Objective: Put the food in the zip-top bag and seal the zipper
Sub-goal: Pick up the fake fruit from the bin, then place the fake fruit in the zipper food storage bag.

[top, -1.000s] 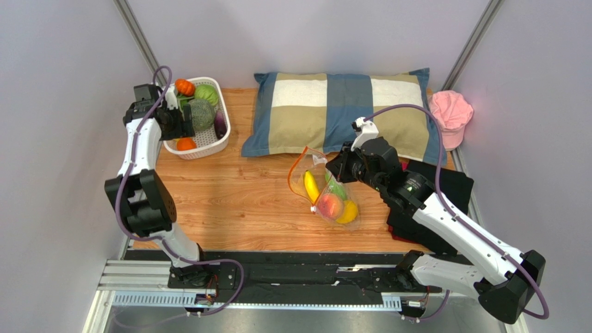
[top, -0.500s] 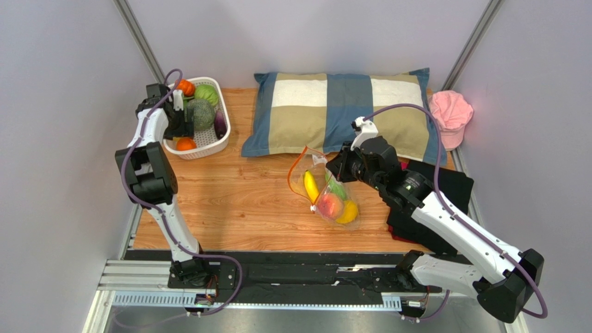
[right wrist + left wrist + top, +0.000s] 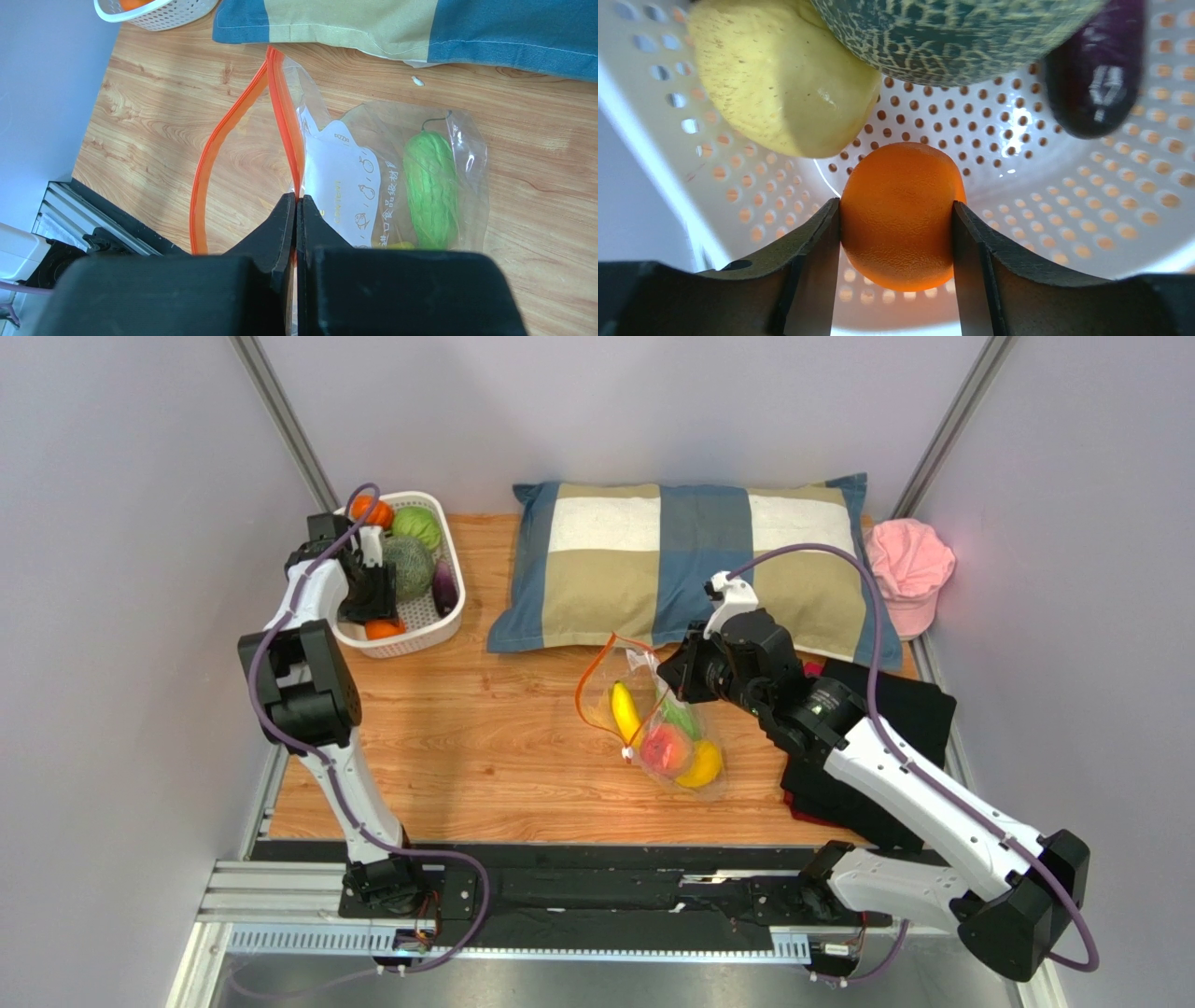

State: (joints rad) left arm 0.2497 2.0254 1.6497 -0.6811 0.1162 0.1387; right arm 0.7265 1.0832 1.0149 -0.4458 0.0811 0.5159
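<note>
1. Far left, I am watching the left gripper (image 3: 896, 213) reaching down into the white basket (image 3: 1046, 203) at the table's far left corner. Its two fingers are standing partway apart and pressing on both flanks of a round orange fruit (image 3: 901, 182), which is sitting on the basket floor.
2. Around that fruit, a tan pear (image 3: 777, 77) is lying just to its upper left in the wrist view, a netted green melon (image 3: 955, 28) is filling the top edge, and a dark purple eggplant (image 3: 1097, 70) is lying off to the right. Seen from above, the eggplant's long axis is running far to near.
3. Moving right, the zip-top bag (image 3: 330, 119) is lying on the wooden table (image 3: 161, 126) near the middle, just in front of the checked pillow (image 3: 687, 560). Its long axis is slanting from far left to near right, with the mouth pointing far left, roughly toward the basket.
4. The zipper (image 3: 290, 129) is gaping open as a long, narrow loop, its two orange-red strips meeting at the far tip.
5. Inside the bag, a yellow banana (image 3: 627, 711) is lying nearest the mouth with its length running roughly far to near. A reddish round fruit (image 3: 666, 749) and a yellow lemon (image 3: 703, 763) are sitting at the closed end. A green fruit (image 3: 428, 185) is lying lengthwise beside the white label (image 3: 344, 189).
6. On the right, the right gripper (image 3: 296, 203) is pinching fully closed on the mouth edge of the bag, right at the zipper strip.
</note>
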